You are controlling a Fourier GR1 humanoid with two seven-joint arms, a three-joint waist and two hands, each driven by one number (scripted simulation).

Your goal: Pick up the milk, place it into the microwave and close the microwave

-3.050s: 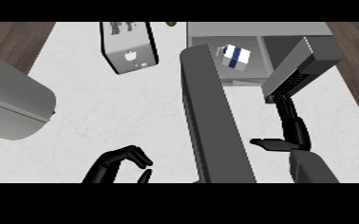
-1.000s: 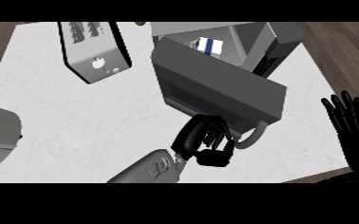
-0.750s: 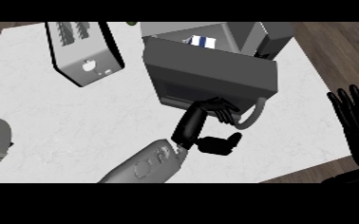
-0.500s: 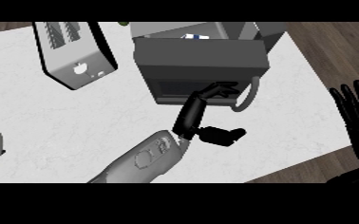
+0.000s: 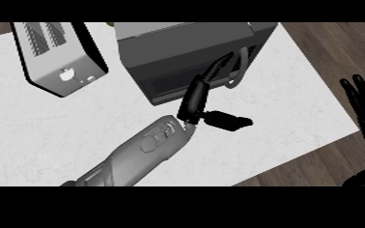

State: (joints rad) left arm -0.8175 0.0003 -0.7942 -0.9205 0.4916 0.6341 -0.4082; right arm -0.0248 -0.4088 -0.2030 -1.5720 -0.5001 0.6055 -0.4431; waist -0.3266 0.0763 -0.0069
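The grey microwave (image 5: 187, 42) stands at the top middle of the white counter (image 5: 64, 121), its door (image 5: 182, 75) swung against the body. The milk does not show; nothing of the inside is visible. My left hand (image 5: 198, 96) comes in from the lower left on a grey forearm. Its straight fingers (image 5: 217, 67) lie against the door's front beside the pale handle (image 5: 241, 64), with the thumb sticking out to the right. It holds nothing. My right hand (image 5: 354, 96) rests open at the right edge, fingers up.
A silver toaster (image 5: 57, 58) sits at the counter's top left, close to the microwave's left side. The counter's right edge runs diagonally past the microwave, with wooden floor (image 5: 324, 43) beyond it. A small green thing (image 5: 112, 24) peeks out behind the microwave.
My left hand has pushed the microwave door round from half open to against the body. The milk, seen inside earlier, is now hidden. The right hand has stayed at the right edge.
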